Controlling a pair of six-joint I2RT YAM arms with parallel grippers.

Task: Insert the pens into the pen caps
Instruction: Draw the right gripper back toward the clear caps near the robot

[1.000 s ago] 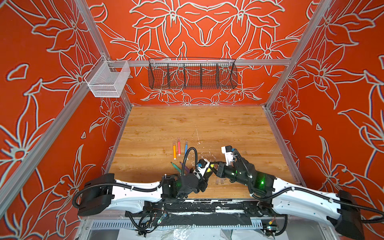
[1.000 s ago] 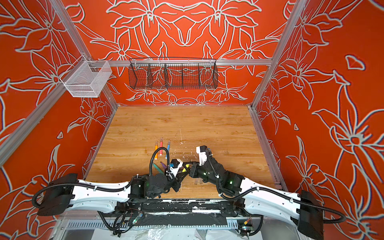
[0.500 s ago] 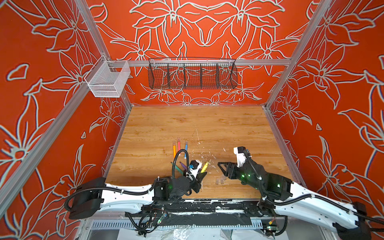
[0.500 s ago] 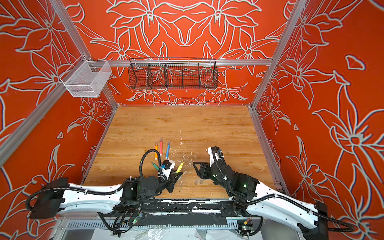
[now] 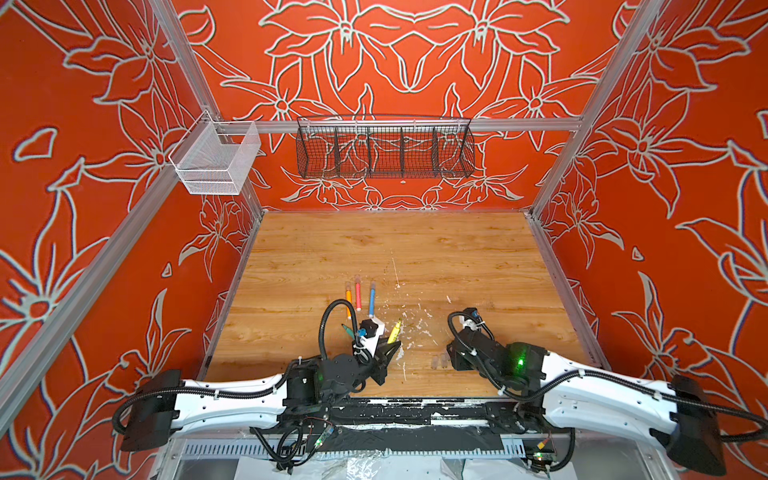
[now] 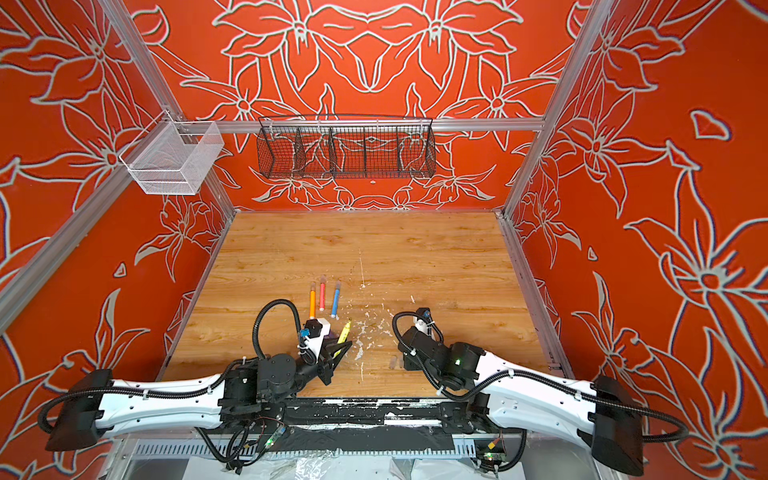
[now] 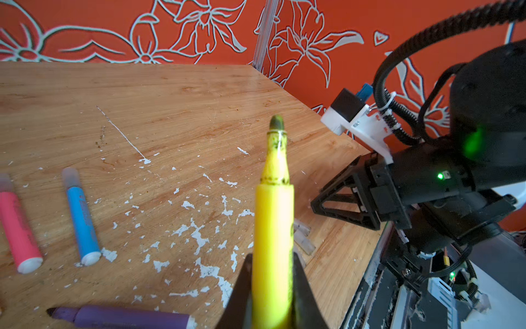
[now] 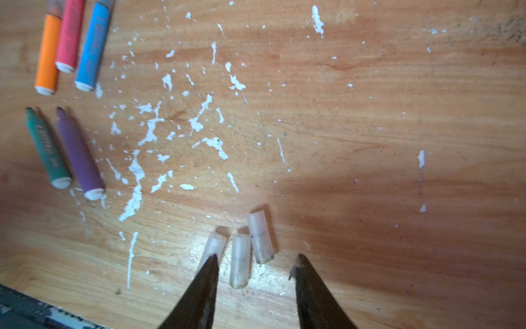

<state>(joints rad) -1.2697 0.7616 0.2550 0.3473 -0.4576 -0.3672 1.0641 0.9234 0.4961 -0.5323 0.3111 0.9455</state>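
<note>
My left gripper (image 7: 271, 256) is shut on the yellow pen (image 7: 273, 222), which points away from it with a bare, dirty tip; the pen (image 5: 395, 330) shows in both top views. Three loose pen caps (image 8: 240, 259) lie side by side near the table's front edge. My right gripper (image 8: 256, 257) hovers open over them, one fingertip (image 8: 212, 260) overlapping the outer cap (image 8: 213, 245). The orange (image 8: 48, 54), pink (image 8: 69, 34) and blue (image 8: 92, 45) pens lie together with caps on. The green (image 8: 47, 148) and purple (image 8: 78, 153) pens lie bare-tipped beside them.
White paint-like flecks (image 8: 150, 128) speckle the wooden table (image 5: 395, 249) between the pens and the caps. A black wire basket (image 5: 384, 147) and a white mesh basket (image 5: 216, 160) hang on the walls. A black rail (image 5: 415, 409) runs along the front edge.
My right gripper has pulled away from the yellow pen's tip, swung right and down over the loose caps, and opened. The left gripper has drawn back slightly, still holding the yellow pen.
</note>
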